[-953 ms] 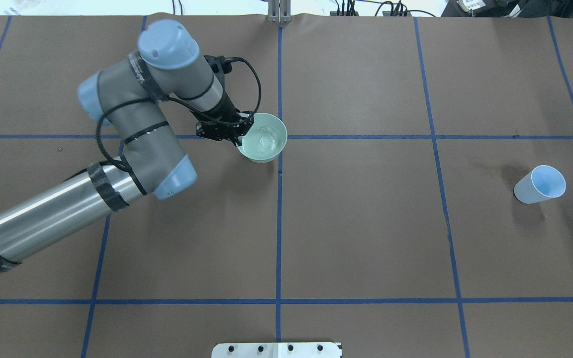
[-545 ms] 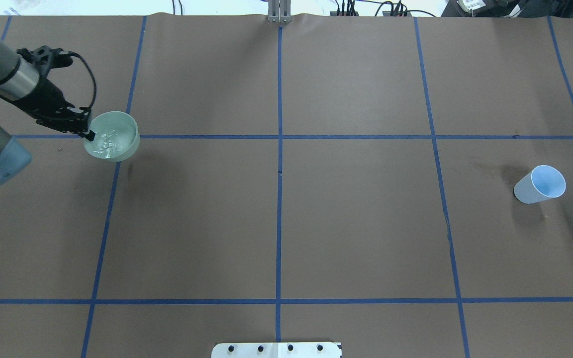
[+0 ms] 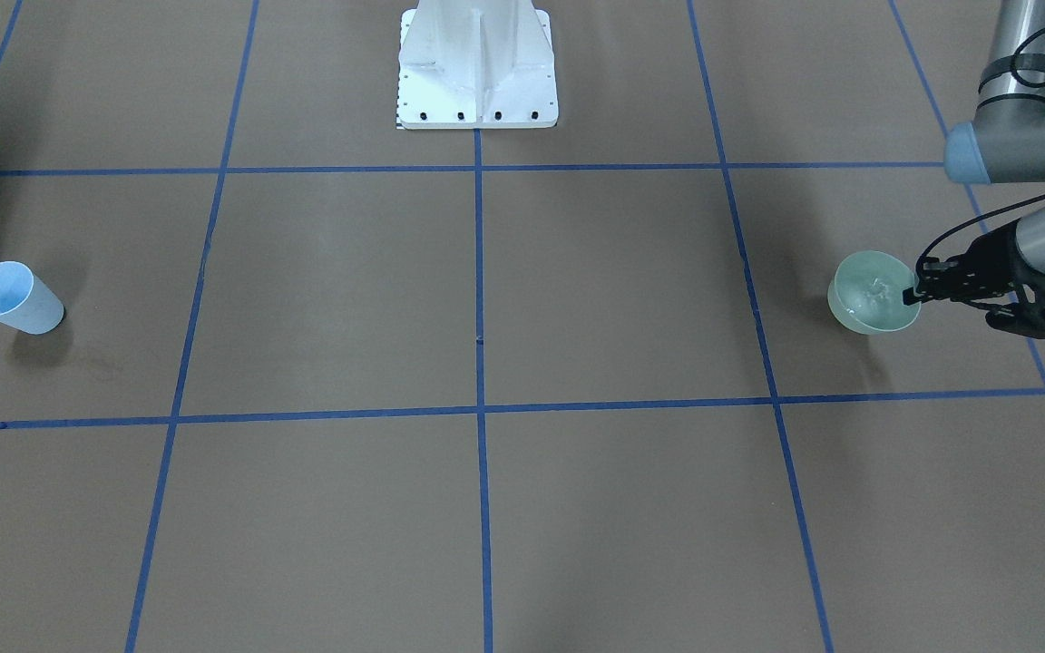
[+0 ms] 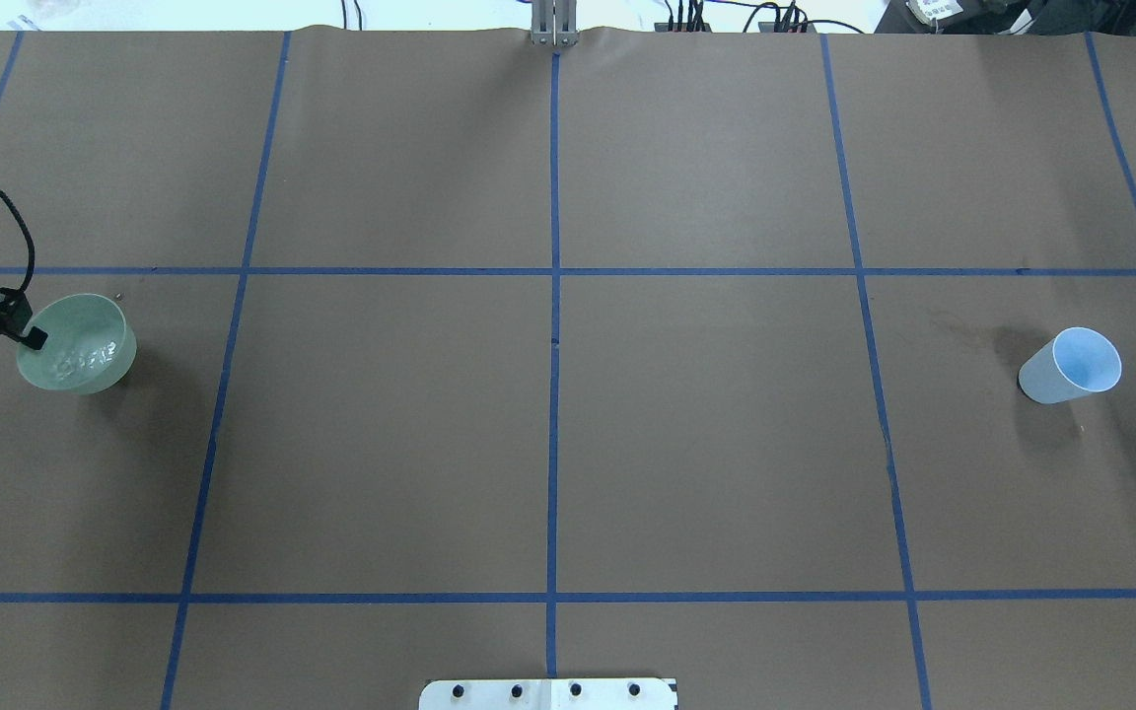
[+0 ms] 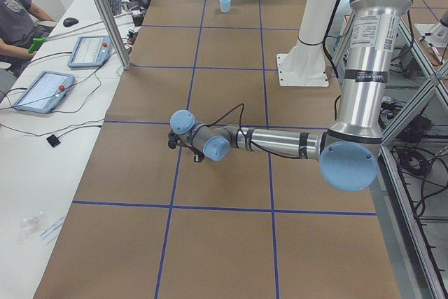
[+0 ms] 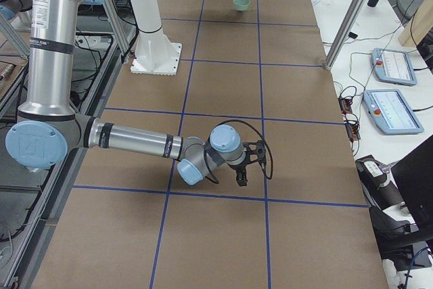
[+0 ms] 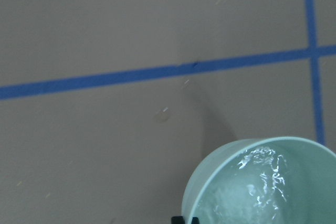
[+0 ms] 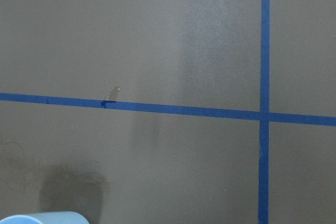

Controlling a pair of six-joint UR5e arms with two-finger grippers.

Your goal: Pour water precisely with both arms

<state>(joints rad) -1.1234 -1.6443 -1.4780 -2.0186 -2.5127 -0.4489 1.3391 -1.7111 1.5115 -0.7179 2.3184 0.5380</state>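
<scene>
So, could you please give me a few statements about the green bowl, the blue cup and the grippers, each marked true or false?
1. The left gripper grips the pale green round bowl by its rim. True.
2. That bowl is empty. False: the water shows as bright ripples inside it.
3. The light-blue paper cup lies tipped over on its side. False: it stands upright with its mouth up.
4. The bowl and the cup are at opposite ends of the brown table. True.
5. A gripper is closed on the cup. False: in the overhead view the cup stands alone and nothing touches it.
</scene>
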